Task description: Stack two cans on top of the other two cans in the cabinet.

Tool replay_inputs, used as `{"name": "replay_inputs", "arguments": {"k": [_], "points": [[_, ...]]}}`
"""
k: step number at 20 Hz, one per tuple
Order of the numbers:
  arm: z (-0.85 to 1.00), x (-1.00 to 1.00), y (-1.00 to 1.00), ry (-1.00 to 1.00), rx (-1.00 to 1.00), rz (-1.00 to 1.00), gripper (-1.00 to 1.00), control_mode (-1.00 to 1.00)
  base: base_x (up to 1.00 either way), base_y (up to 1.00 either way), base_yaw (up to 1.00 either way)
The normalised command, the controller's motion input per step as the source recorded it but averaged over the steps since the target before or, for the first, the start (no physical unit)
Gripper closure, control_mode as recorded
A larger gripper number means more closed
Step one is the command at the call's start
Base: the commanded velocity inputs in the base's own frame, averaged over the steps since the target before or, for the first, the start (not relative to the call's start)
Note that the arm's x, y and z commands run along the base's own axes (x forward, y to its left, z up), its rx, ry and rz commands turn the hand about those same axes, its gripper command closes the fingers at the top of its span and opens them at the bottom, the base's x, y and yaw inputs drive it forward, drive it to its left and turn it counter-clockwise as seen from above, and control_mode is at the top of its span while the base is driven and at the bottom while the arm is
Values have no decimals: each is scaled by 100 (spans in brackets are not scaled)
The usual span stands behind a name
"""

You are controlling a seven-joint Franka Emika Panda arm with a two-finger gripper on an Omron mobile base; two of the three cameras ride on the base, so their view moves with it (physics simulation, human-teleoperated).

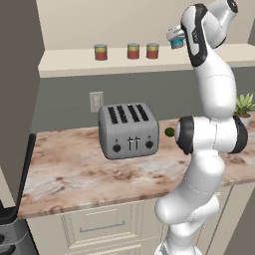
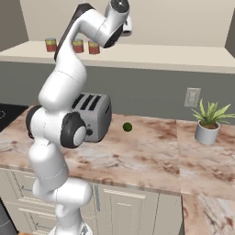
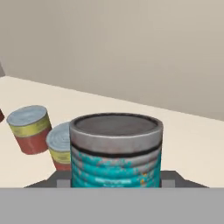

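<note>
My gripper (image 3: 116, 180) is shut on a teal-blue can (image 3: 116, 151) with a dark grey top, held upright. In the left base view this can (image 1: 175, 39) hangs a little above the cabinet's cream shelf board (image 1: 74, 63), to the right of three red cans with yellow-green bands (image 1: 101, 52) (image 1: 133, 51) (image 1: 153, 50). My arm partly hides the gripper (image 1: 177, 36) there. In the hand view two red cans (image 3: 29, 129) (image 3: 60, 147) stand on the shelf (image 3: 192, 144) just behind and left of the held can. The right base view shows the red cans (image 2: 51, 44) (image 2: 78, 46) (image 2: 94, 47) left of my hand.
On the marble counter (image 1: 74, 174) below the shelf stand a grey four-slot toaster (image 1: 128, 130), a small green round fruit (image 1: 170, 132) and a potted plant (image 2: 209, 120) at the right. Cream drawer fronts (image 1: 99, 226) run under the counter. The shelf stretches bare to the right (image 2: 183, 54).
</note>
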Motion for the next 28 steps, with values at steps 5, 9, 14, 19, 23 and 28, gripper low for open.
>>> {"name": "replay_inputs", "arguments": {"k": [5, 9, 14, 19, 23, 28], "points": [[-5, 0, 11, -5, 4, 14, 100, -100, 0, 0, 0], [-1, 0, 3, -11, 8, 9, 100, -100, 0, 0, 0], [-14, 0, 9, -9, 9, 7, 100, -100, 0, 0, 0], [-11, 1, 16, -8, 10, 6, 100, -100, 0, 0, 0], [0, 1, 15, -4, 11, 6, 100, -100, 0, 0, 0], [1, 0, 18, -12, 2, 5, 100, -100, 0, 0, 0]]}}
